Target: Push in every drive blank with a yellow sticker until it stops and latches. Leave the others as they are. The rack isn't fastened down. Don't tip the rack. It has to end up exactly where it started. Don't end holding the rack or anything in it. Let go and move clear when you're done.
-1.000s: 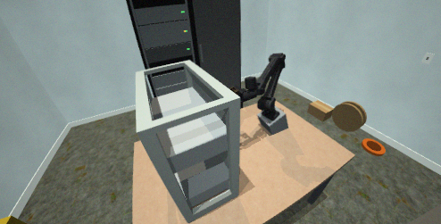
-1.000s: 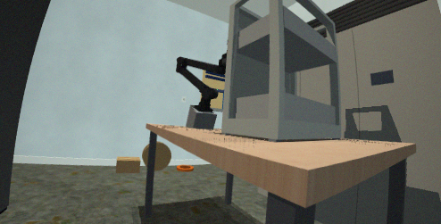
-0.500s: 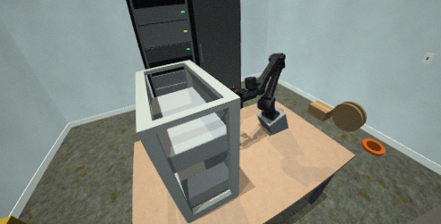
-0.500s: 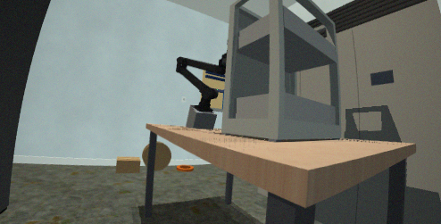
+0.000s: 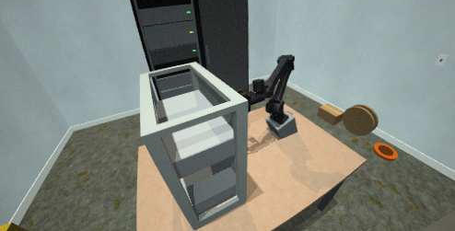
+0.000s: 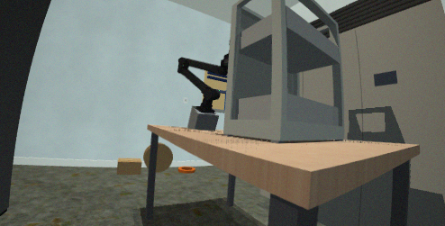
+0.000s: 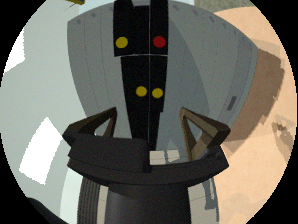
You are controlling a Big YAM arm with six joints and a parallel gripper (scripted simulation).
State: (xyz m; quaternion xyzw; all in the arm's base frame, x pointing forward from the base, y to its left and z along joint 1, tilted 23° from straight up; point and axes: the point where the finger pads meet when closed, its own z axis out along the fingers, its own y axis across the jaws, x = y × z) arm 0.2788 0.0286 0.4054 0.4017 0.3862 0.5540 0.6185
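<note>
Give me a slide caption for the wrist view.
Open gripper faces the rack's dark drive blanks: three yellow stickers, one red.

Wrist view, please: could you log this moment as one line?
gripper: open, empty | faces rack front | stickers seen: three yellow, one red | rack upright on table

The rack (image 5: 239,127) looks like matt grey painted metal, smooth and without shine. Ahead of the claw (image 7: 148,123), its drive blanks (image 7: 141,50) show flat black faces, dull like plastic, carrying small glossy-looking round stickers (image 7: 121,43) in yellow and red. The claw's own fingers appear dark, matt and hard-edged. Beneath it, the table (image 5: 295,168) top has a pale wood finish, smooth and unvarnished in look. The floor (image 5: 92,159) below is mottled, rough and stone-like.
</note>
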